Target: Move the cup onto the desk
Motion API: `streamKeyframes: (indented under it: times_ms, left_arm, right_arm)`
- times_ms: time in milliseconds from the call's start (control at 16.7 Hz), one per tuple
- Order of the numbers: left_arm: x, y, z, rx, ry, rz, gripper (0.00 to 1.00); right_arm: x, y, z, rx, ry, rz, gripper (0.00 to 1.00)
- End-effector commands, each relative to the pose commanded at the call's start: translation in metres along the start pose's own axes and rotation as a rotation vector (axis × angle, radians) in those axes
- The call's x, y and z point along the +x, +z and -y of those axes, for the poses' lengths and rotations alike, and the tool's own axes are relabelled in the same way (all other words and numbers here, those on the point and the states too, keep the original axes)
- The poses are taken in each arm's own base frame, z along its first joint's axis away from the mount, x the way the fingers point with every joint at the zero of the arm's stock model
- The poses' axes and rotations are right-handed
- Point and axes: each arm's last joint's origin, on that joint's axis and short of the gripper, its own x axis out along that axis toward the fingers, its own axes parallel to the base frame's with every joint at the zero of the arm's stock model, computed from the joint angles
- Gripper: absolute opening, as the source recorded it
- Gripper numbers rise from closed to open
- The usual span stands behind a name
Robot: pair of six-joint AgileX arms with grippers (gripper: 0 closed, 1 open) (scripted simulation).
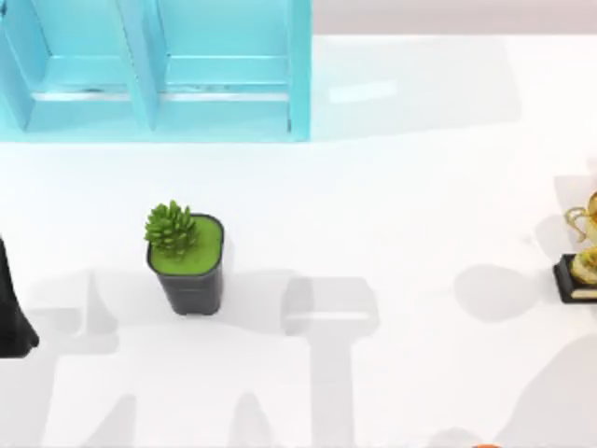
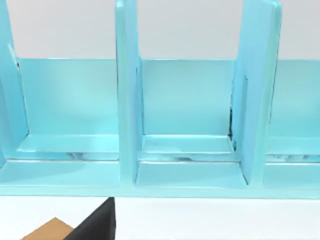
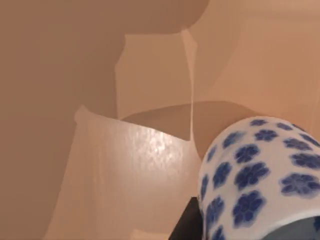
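The cup [image 3: 260, 175], white with blue flowers, looms close in the right wrist view, tilted, with its white rim low at the frame edge. A dark finger [image 3: 186, 227] of my right gripper presses against its side, so the cup looks held, in front of a tan, shadowed background. The glossy white desk [image 1: 420, 233] spans the top view. My left arm [image 1: 11, 313] is a dark shape parked at the desk's left edge.
A light blue shelf unit [image 1: 159, 75] stands at the back left; its compartments [image 2: 185, 115] face the left wrist camera. A dark grey square plant pot [image 1: 189, 266] with a green succulent sits left of centre. A golden trophy [image 1: 583, 257] stands at the right edge.
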Motion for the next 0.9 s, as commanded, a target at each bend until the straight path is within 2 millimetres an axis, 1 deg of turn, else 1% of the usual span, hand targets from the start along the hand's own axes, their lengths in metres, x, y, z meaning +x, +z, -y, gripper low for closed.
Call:
streamKeyframes:
  times_ms: [180, 240, 780, 900]
  left_arm:
    - [0.000, 0.000, 0.000, 0.000, 0.000, 0.000, 1.00]
    - [0.000, 0.000, 0.000, 0.000, 0.000, 0.000, 1.00]
    - [0.000, 0.000, 0.000, 0.000, 0.000, 0.000, 1.00]
    - [0.000, 0.000, 0.000, 0.000, 0.000, 0.000, 1.00]
  right_arm:
    - [0.000, 0.000, 0.000, 0.000, 0.000, 0.000, 0.02]
    - [0.000, 0.000, 0.000, 0.000, 0.000, 0.000, 0.00]
    - [-0.001, -0.001, 0.001, 0.006, -0.002, 0.000, 0.00]
    - [-0.011, -0.008, 0.001, 0.053, -0.016, -0.012, 0.00]
